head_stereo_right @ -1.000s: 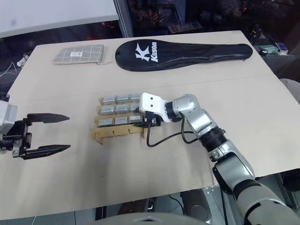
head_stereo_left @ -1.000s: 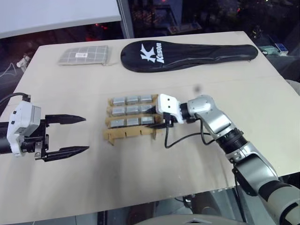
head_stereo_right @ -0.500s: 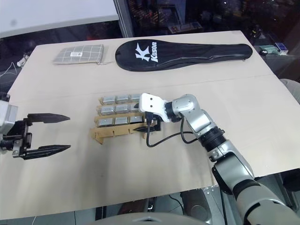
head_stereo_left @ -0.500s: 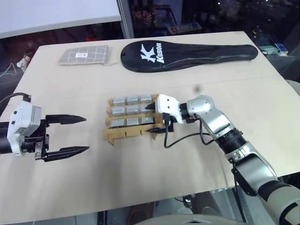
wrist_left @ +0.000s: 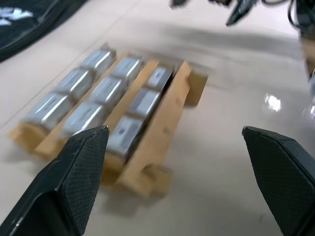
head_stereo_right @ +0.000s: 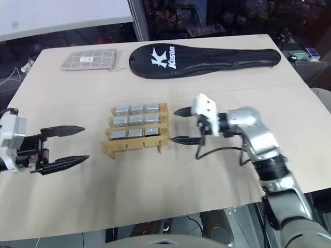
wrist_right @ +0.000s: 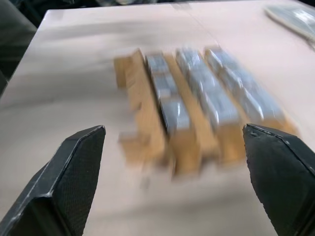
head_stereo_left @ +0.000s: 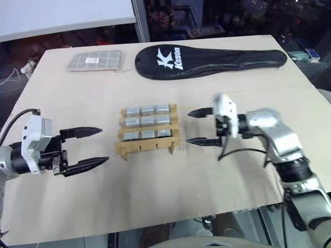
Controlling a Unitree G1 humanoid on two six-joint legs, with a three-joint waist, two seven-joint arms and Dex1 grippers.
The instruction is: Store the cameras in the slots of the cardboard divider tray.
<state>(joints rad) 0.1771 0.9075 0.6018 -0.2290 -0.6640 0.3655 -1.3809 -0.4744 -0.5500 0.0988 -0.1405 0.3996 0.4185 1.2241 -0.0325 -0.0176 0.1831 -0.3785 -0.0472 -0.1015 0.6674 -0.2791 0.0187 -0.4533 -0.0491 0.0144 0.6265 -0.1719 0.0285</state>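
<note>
Cameras (head_stereo_left: pixel 148 122): nine silver-grey cubes, all seated in the slots of the divider tray, three rows of three, tops showing; none lies loose on the worktop.
Cardboard divider tray (head_stereo_left: pixel 146 147): tan-brown grid standing near the middle of the worktop, between the two end effectors; its front strip with short feet faces the robot; every slot is filled.
Right end effector (head_stereo_left: pixel 199 126): just beside the tray's right side, apart from it, pointing toward the tray; its two black fingers (head_stereo_left: pixel 200 111) are spread wide with nothing between them. A black cable loops from the wrist back to the arm.
Left end effector (head_stereo_left: pixel 92 146): well to the left of the tray, pointing toward it; fingers (head_stereo_left: pixel 83 132) spread wide, nothing between them.
Left wrist view: the tray (wrist_left: pixel 162 128) lies ahead between the two finger pads (wrist_left: pixel 81 172), with the cameras (wrist_left: pixel 106 91) in their rows; the other arm's finger tips show beyond the tray.
Right wrist view: the tray (wrist_right: pixel 142 108) seen from its other side, blurred, the grey cubes (wrist_right: pixel 202 81) sitting in their rows between the spread pads (wrist_right: pixel 74 172).
Worktop (head_stereo_left: pixel 155 191): pale beige board carrying everything.
Black racket cover (head_stereo_left: pixel 207 56): long, with white lettering, at the far edge, well apart from the tray.
Grey checked pouch (head_stereo_left: pixel 94 60): flat, at the far left, just beside the racket cover's rounded end.
</note>
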